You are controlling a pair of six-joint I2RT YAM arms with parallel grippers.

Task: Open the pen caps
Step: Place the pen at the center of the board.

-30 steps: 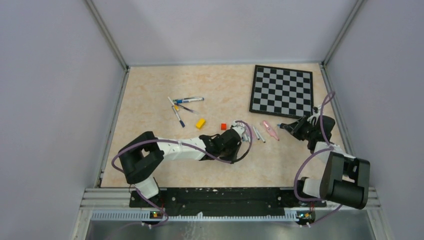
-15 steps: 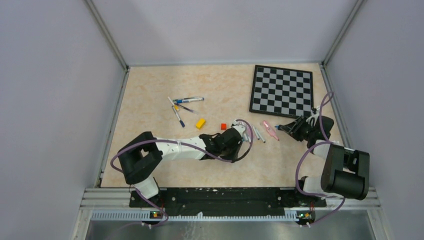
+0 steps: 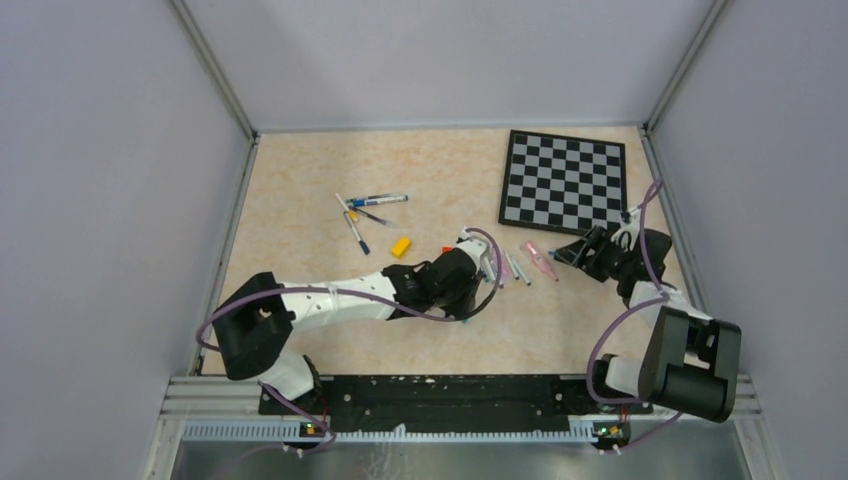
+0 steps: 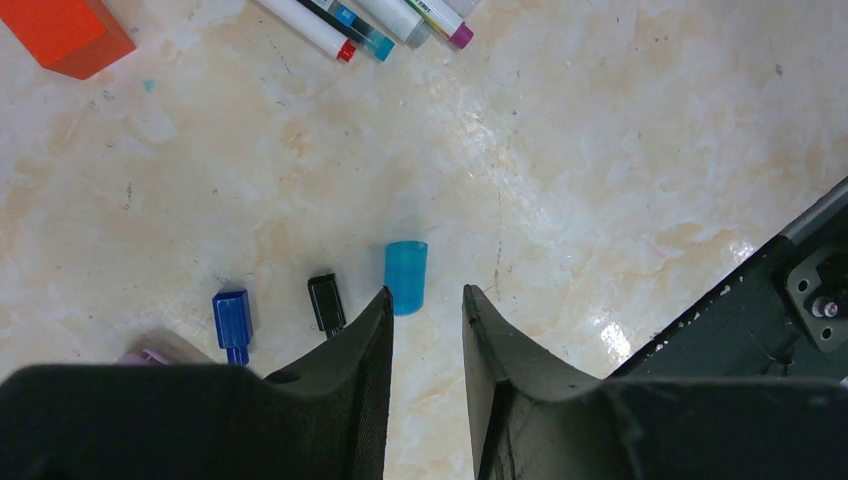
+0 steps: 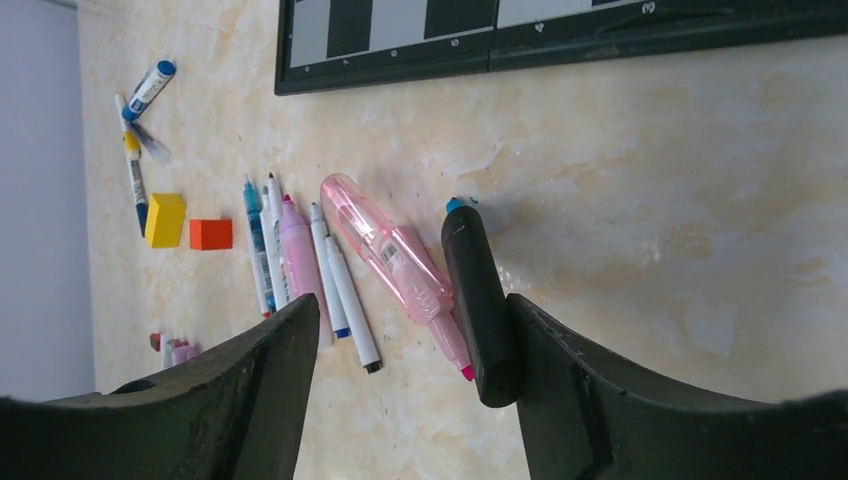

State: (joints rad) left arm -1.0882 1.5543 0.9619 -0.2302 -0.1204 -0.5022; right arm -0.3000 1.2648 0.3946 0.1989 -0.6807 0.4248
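In the left wrist view my left gripper (image 4: 428,294) stands open over the bare table with nothing between its fingers. A cyan pen cap (image 4: 406,277) lies just past its left fingertip, with a black cap (image 4: 325,300) and a blue cap (image 4: 231,320) further left. My right gripper (image 5: 412,305) is wide open. A black pen (image 5: 478,300) with a cyan tip rests against its right finger. A pink highlighter (image 5: 395,255) and several white pens (image 5: 340,285) lie between the jaws on the table. From above, the left gripper (image 3: 487,272) and the right gripper (image 3: 565,255) flank this row of pens (image 3: 520,266).
A chessboard (image 3: 564,180) lies at the back right, close behind the right gripper. A yellow cube (image 3: 401,246) and a second cluster of pens (image 3: 365,210) sit left of centre. A red cube (image 5: 210,234) lies beside the yellow one. Grey walls enclose the table.
My right gripper has opened wide from shut and shifted slightly towards the pens. The left arm has swung its elbow leftwards, its gripper moving a little further up the table.
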